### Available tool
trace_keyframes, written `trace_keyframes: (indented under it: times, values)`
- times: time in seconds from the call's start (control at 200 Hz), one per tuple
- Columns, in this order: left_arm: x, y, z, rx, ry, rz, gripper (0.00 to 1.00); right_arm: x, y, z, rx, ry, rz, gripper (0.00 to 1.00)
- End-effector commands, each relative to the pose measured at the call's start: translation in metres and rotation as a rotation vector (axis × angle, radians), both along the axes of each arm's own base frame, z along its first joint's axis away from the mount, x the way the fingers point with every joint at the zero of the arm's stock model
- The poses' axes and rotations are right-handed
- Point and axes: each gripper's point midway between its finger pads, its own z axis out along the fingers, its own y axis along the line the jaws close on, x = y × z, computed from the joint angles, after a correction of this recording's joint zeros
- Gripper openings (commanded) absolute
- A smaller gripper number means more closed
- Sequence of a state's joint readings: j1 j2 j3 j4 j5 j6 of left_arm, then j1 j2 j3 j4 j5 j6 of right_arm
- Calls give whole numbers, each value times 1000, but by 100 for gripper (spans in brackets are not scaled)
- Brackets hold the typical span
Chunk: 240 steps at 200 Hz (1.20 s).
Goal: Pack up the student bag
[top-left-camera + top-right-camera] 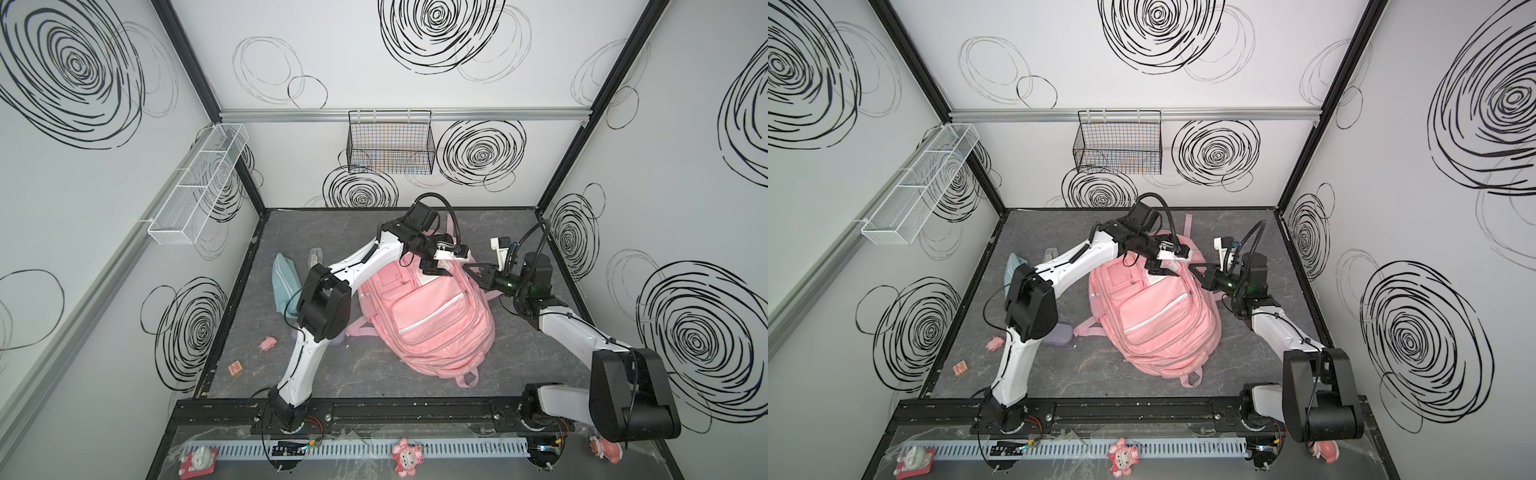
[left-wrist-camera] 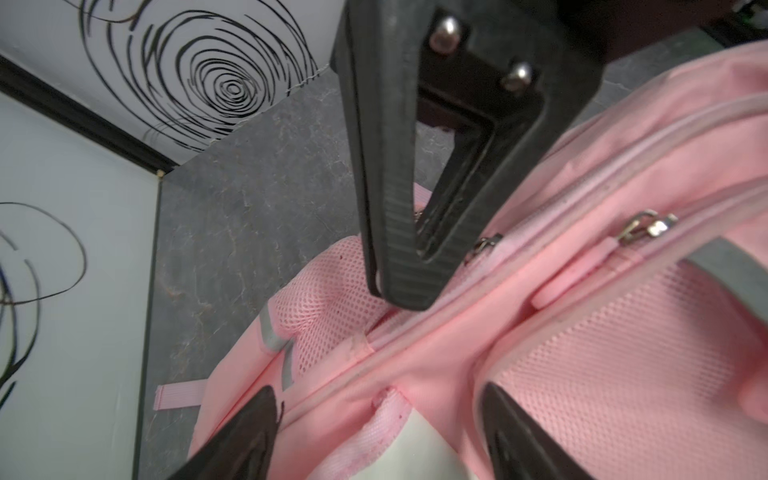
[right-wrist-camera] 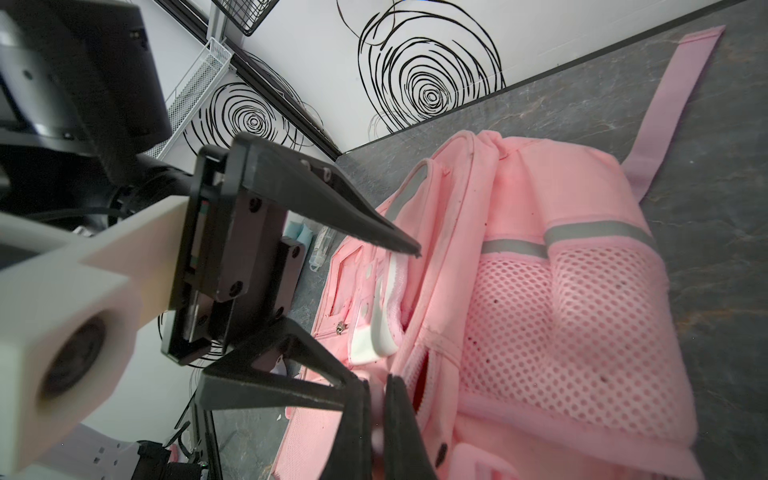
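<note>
Lying front-up on the table (image 1: 374,365), student bag (image 1: 432,328), centre; left gripper (image 1: 436,271) hovers spread wide over its far end; right gripper (image 1: 471,270) pinched tight on pink fabric by the zip.

Your left arm (image 1: 299,365), lower left, and right arm (image 1: 573,328), lower right, have white links, boxy black joints and thin black cables. A black ribbed hose (image 1: 451,216) arcs over each wrist. Centre frame, the right gripper (image 2: 405,299) has black triangular fingers (image 2: 374,145), ribbed pads (image 2: 397,241) and two silver screws (image 2: 446,31). A green light (image 1: 505,284) glows on its wrist.
</note>
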<state>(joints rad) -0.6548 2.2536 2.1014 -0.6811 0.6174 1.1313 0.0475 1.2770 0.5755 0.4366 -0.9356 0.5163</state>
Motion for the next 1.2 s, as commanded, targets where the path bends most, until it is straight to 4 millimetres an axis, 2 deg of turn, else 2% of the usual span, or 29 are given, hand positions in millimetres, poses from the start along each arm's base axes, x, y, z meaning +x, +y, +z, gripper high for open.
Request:
trace_keyframes:
  times: [0.0,0.095,0.235,0.27,0.315,0.34,0.425,0.44,0.48,0.525,0.63,0.73,0.915,1.0,1.066,1.116,1.196]
  values:
    - [-6,-1,-32,112,11,-63,74,-5,21,46,32,-170,130,0]
    - [-8,-7,-45,140,-7,-79,68,-2,22,46,22,-168,132,0]
    - [-9,-11,-34,64,8,-107,58,0,23,41,20,-154,128,0]
    - [-10,-12,-30,42,8,-116,49,1,22,39,19,-149,123,0]
    - [-9,-13,-25,21,2,-118,25,2,22,39,18,-147,121,0]
    - [-7,-14,-22,13,-4,-113,20,2,21,38,18,-144,119,0]
    - [-1,-19,-16,-6,-32,-90,28,3,20,37,16,-134,119,0]
    - [-1,-19,-15,-9,-37,-87,33,3,21,38,16,-134,122,0]
    - [0,-21,-13,-14,-53,-81,59,3,21,39,13,-134,122,0]
    - [3,-24,-9,-28,-70,-64,64,2,22,41,9,-139,124,0]
    - [-5,-27,-1,-60,-59,-102,62,0,21,47,-2,-158,117,0]
    - [-19,-29,-4,-66,-28,-149,58,-1,20,48,-7,-159,111,0]
    - [-38,-29,-38,28,-13,-186,49,2,17,54,-10,-169,93,0]
    - [-38,-28,-51,73,-25,-182,48,3,17,56,-12,-175,93,0]
    - [-36,-28,-54,75,-25,-178,47,3,18,58,-11,-176,95,0]
    - [-35,-29,-52,65,-27,-181,42,3,18,59,-10,-183,96,0]
    - [-36,-35,-46,29,-28,-194,29,4,17,61,-11,-186,90,0]
